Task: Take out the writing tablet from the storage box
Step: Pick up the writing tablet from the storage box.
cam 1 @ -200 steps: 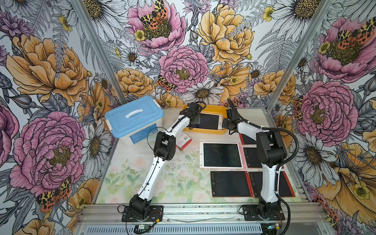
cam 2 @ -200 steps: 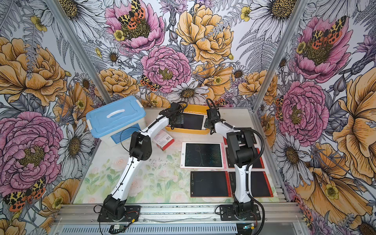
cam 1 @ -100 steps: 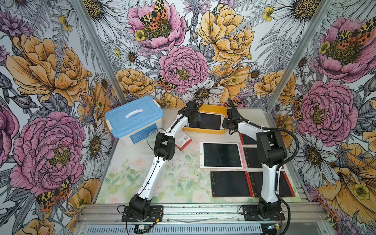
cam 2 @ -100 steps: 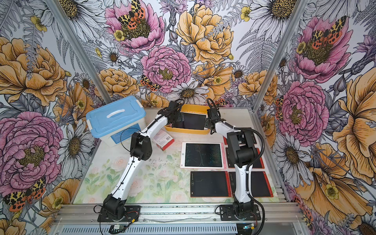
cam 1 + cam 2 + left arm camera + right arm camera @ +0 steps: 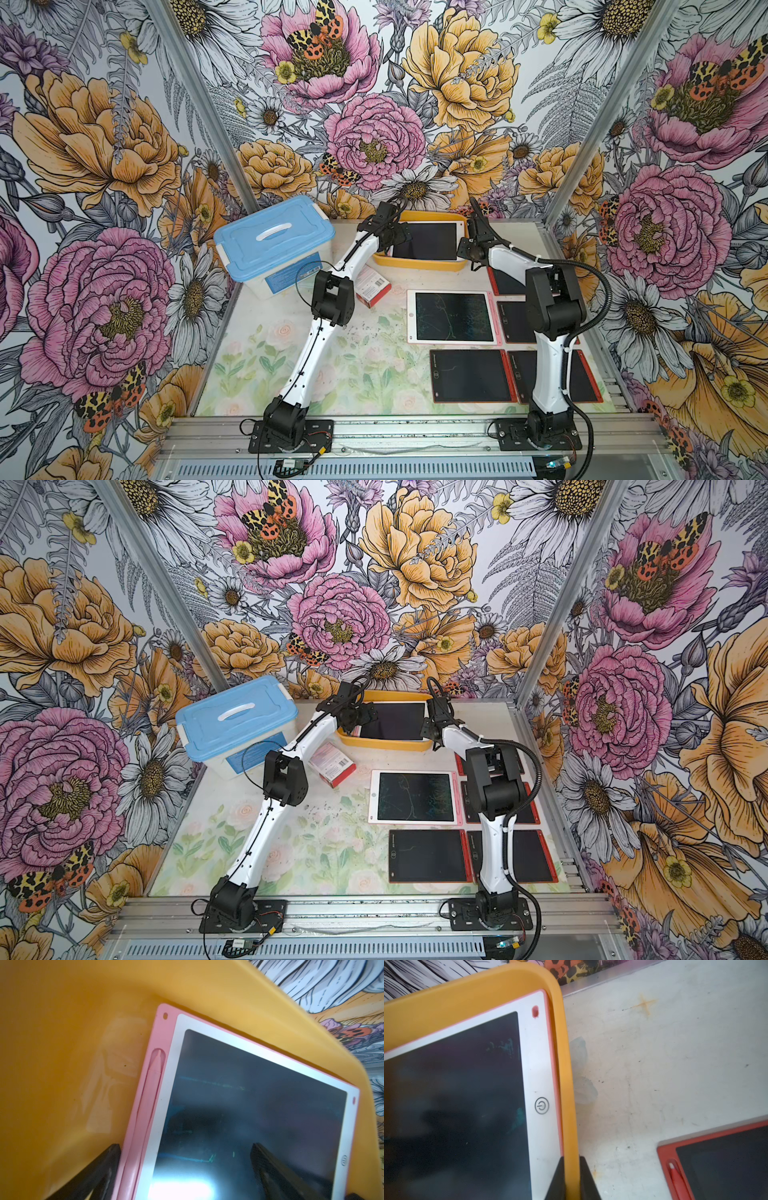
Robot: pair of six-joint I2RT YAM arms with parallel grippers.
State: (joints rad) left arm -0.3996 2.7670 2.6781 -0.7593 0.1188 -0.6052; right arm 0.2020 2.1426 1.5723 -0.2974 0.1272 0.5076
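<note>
The writing tablet [image 5: 428, 241], pink-framed with a white bezel, lies inside the yellow storage box [image 5: 415, 264] at the far side of the desk [image 5: 374, 370]. The left tool [image 5: 185, 1169] stands wide open, straddling the tablet's stylus [image 5: 149, 1093] edge, with one finger over the box floor and the other over the dark screen. The right tool [image 5: 571, 1161] is clamped on the box's rim, beside the tablet's power-button edge.

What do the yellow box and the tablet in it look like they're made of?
The box: likely moulded plastic, smooth and semi-glossy; its floor shows soft reflections and its rim curves seamlessly. The tablet: probably plastic too, with a matte pink frame, white bezel and glossy dark screen catching bright glare.
</note>
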